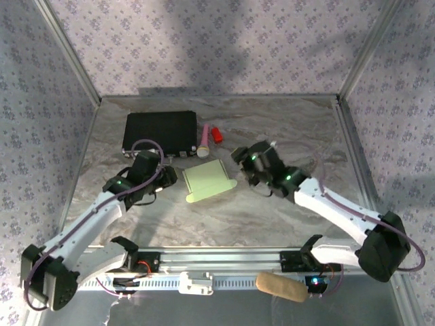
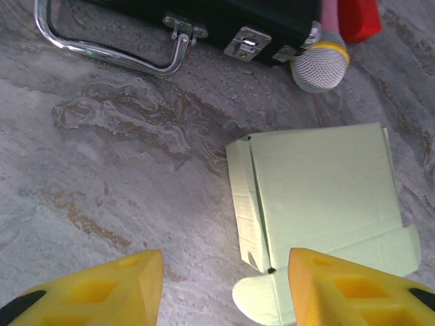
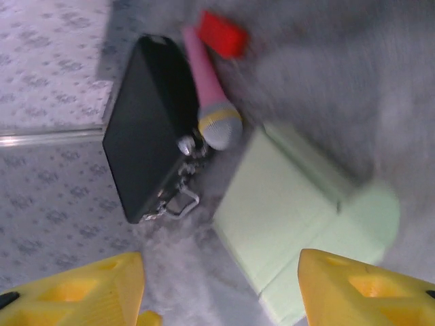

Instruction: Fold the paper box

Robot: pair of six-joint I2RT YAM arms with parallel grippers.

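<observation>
I log the paper box (image 1: 209,181) as a pale green card packet lying flat on the marbled table (image 1: 272,217), near the middle and between the two arms. In the left wrist view the paper box (image 2: 326,190) shows a narrow flap along one side and a rounded tab at its near corner. The left gripper (image 1: 165,178) stands just left of the box with its yellow fingers (image 2: 122,288) spread and nothing between them. One finger overlaps the box's near corner on my screen, and I cannot tell whether it touches. The right gripper (image 1: 239,156) sits off the box's far right corner, apart from it. Its wrist picture is blurred, but the jaws are spread and empty above the card (image 3: 285,217). Behind the box are a black case (image 1: 160,131) with a metal handle (image 2: 102,51), a pink microphone (image 1: 203,140) beside it, and a red block (image 1: 217,134).
</observation>
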